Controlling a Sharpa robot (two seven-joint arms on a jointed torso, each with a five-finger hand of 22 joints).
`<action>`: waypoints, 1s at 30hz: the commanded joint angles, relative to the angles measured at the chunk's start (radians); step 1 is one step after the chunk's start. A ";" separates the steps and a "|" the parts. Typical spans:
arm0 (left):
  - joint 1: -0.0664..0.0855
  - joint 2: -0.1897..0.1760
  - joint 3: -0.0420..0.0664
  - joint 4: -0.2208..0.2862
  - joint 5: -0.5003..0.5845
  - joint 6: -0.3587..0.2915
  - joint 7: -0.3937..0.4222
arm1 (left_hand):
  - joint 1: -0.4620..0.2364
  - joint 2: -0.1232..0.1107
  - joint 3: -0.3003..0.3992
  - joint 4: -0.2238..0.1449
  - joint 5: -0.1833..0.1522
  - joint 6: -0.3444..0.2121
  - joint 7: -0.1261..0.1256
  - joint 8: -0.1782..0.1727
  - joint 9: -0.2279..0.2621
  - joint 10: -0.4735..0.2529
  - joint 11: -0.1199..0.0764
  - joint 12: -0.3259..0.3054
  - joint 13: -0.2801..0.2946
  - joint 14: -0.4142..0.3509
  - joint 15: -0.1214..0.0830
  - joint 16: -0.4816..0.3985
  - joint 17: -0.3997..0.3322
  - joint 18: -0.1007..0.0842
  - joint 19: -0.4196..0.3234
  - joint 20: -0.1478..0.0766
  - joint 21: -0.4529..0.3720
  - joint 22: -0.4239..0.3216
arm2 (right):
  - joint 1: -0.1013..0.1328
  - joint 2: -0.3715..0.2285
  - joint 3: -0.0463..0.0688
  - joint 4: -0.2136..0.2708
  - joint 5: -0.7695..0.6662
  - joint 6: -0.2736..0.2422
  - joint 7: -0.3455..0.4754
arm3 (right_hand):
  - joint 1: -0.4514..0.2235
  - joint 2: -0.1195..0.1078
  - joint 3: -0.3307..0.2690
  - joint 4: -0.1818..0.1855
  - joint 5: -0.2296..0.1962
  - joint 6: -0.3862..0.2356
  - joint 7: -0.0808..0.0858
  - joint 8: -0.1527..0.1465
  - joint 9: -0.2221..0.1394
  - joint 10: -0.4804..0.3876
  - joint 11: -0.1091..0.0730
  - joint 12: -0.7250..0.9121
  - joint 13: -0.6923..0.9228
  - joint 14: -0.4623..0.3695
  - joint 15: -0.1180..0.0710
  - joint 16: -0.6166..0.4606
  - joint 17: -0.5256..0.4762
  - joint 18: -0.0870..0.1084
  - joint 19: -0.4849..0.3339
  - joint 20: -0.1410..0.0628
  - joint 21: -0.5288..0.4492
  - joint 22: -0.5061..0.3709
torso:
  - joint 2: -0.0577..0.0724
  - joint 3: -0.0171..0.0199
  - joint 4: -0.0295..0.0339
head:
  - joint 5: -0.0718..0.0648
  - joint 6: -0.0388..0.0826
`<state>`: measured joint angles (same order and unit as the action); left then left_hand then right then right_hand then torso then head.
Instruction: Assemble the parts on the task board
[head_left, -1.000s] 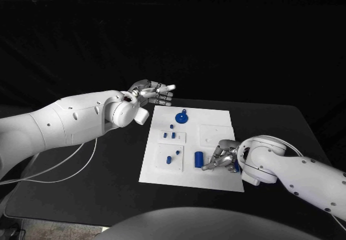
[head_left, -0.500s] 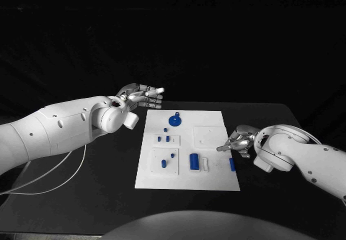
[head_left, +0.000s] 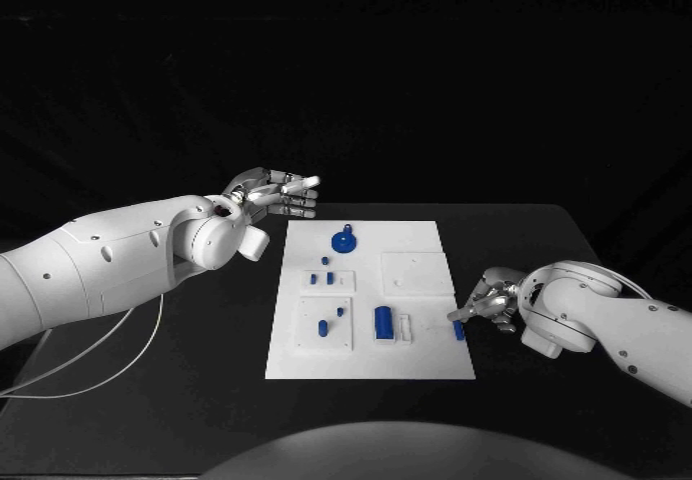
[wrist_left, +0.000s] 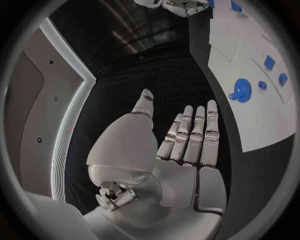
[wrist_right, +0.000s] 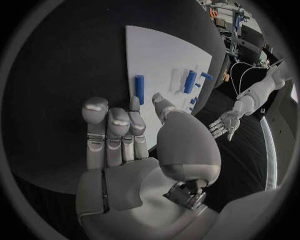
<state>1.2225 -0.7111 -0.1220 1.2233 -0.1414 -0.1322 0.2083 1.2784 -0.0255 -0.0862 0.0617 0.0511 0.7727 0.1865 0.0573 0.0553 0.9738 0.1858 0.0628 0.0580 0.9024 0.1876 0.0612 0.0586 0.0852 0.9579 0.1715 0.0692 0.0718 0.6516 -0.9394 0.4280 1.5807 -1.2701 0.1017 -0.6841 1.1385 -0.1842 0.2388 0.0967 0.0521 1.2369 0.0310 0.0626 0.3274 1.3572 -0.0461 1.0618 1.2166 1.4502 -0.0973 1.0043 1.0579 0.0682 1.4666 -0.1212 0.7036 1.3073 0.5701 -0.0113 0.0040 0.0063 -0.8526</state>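
Note:
The white task board (head_left: 421, 352) lies in the middle of the black table. On it are a round blue part with a tab (head_left: 343, 240), a few small blue pieces (head_left: 326, 277), a blue cylinder (head_left: 384, 321) and a blue bar (head_left: 459, 329) near the right edge. My right hand (head_left: 488, 301) hovers just off that edge beside the bar. Its fingers are curled and it holds nothing, as the right wrist view shows of the hand (wrist_right: 125, 145) and bar (wrist_right: 140, 89). My left hand (head_left: 274, 192) is raised left of the board's far corner, flat and holding nothing (wrist_left: 184, 142).
The board (wrist_left: 250, 117) with the round part (wrist_left: 240, 91) lies off to one side of my left palm. Bare black table surrounds the board, widest to its left and right. My left arm's white cable (head_left: 101, 350) hangs over the table's left part.
My right hand has drawn back from over the board's near right part to just off its right edge, uncovering the blue bar. The left hand has barely moved; the camera has shifted.

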 joint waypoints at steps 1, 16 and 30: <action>0.000 -0.002 0.001 0.005 -0.002 0.009 0.015 | -0.002 0.006 0.002 -0.005 -0.004 0.003 0.000 0.000 0.000 -0.001 -0.003 0.000 0.001 0.007 0.000 -0.002 0.000 0.005 -0.001 -0.001 0.002 0.000 | -0.013 0.006 0.001 -0.004 -0.081 0.084 -0.040 | -0.018 -0.004 0.001 0.022 -0.004 -0.011 0.002 0.000 -0.007 -0.012 0.000 -0.008 -0.004 0.000 -0.001 -0.009 -0.002 -0.012 0.050 -0.002 -0.012 0.063 | -0.001 -0.0026 0.0028 | -0.006 -0.002; 0.000 -0.005 0.001 0.006 -0.002 0.010 0.008 | -0.004 0.003 0.003 -0.002 -0.004 -0.002 0.001 0.000 0.000 -0.001 -0.003 0.000 0.001 0.006 0.000 -0.002 0.000 0.005 -0.001 -0.001 0.002 0.000 | -0.040 0.036 0.001 -0.026 -0.149 0.048 -0.043 | 0.010 -0.010 -0.005 0.062 -0.004 -0.003 0.002 0.002 -0.042 -0.009 -0.001 -0.009 -0.002 0.004 -0.002 -0.018 0.005 -0.013 0.053 -0.003 -0.014 0.062 | 0.000 -0.0016 0.0016 | 0.001 -0.007; 0.000 -0.005 0.000 0.003 -0.002 0.011 -0.004 | -0.003 0.003 0.006 0.003 -0.004 -0.009 0.001 -0.001 -0.001 -0.002 -0.003 0.000 0.001 0.006 0.000 -0.002 0.000 0.005 -0.001 -0.001 0.002 0.000 | -0.047 0.052 0.001 -0.044 -0.146 -0.010 -0.041 | 0.003 0.100 0.333 -0.298 0.172 -0.010 0.016 0.002 -0.031 -0.021 -0.001 -0.014 -0.007 0.003 -0.001 -0.027 -0.001 -0.010 0.051 0.000 -0.015 0.067 | 0.000 -0.0005 0.0011 | 0.004 -0.007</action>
<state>1.2224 -0.7168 -0.1222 1.2253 -0.1418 -0.1320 0.2040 1.2784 -0.0255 -0.0834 0.0645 0.0511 0.7726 0.1865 0.0573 0.0553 0.9738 0.1857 0.0628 0.0580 0.9023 0.1876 0.0612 0.0586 0.0852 0.9579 0.1715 0.0692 0.0718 0.6167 -0.8905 0.4378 1.5515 -1.4043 0.1120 -0.6910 1.1589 -0.0929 0.3659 0.0022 0.2144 1.2345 0.0408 0.0718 0.3988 1.3378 -0.0448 1.0509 1.2115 1.4511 -0.0981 0.9824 1.0577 0.0683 1.4666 -0.1212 0.6852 1.3079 0.5704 -0.0118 0.0060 0.0085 -0.8603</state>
